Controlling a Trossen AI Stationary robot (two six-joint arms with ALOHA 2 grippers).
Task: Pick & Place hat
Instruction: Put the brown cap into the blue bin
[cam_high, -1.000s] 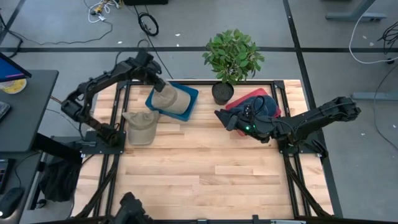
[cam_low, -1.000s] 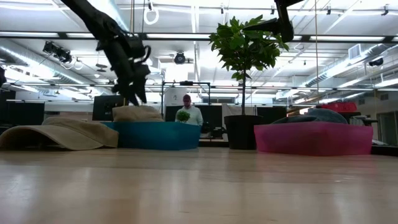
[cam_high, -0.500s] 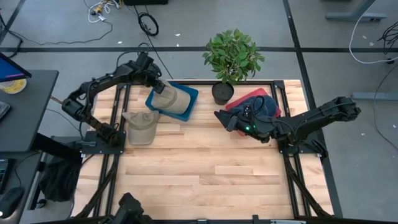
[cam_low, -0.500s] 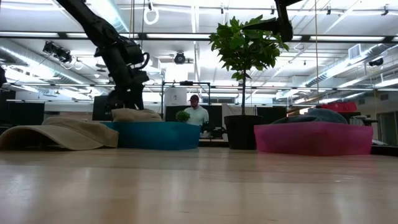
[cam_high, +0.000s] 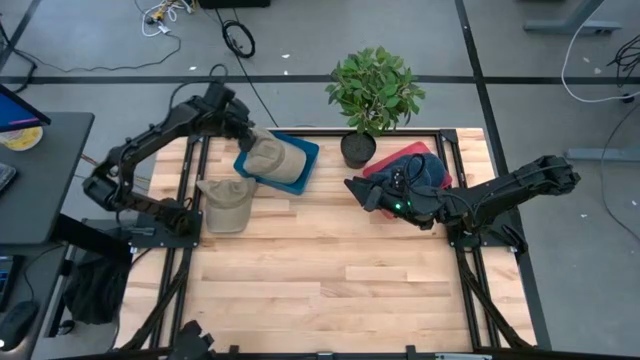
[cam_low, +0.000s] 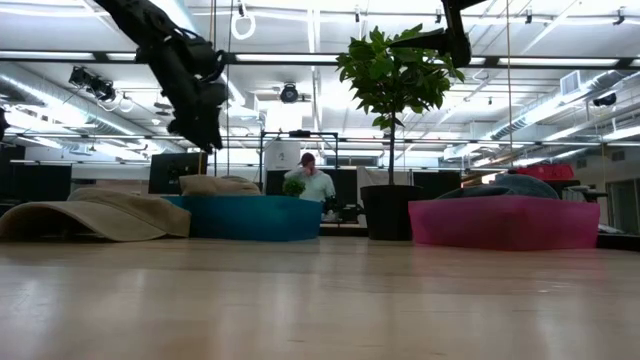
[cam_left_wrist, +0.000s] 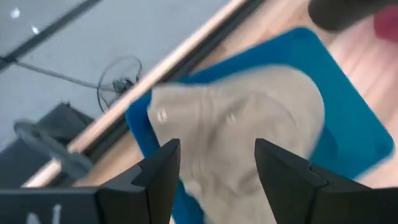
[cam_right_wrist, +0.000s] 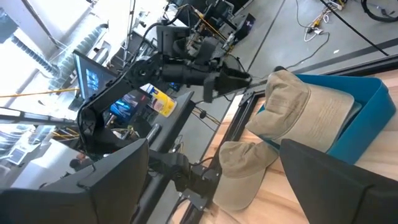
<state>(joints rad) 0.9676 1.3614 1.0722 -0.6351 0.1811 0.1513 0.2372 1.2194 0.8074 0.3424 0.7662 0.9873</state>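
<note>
A tan hat (cam_high: 277, 160) lies in the blue tray (cam_high: 308, 150) at the table's far left. My left gripper (cam_high: 245, 128) hangs open above the hat's far-left end; in the low view my left gripper (cam_low: 203, 135) is clear of the hat (cam_low: 218, 184). The left wrist view shows the hat (cam_left_wrist: 249, 118) below its spread fingers. A second tan hat (cam_high: 225, 204) rests flat on the table beside the tray. My right gripper (cam_high: 353, 187) stands open and level near the pink tray (cam_high: 380, 163), touching nothing.
A potted plant (cam_high: 372, 95) stands at the far edge between the trays. The pink tray holds a dark hat (cam_high: 420, 168). The near half of the wooden table (cam_high: 330, 280) is bare board. A person (cam_low: 315, 183) stands in the room beyond.
My left gripper rose slightly and shifted a little sideways above the hat in the blue tray. The hat has stayed in the tray.
</note>
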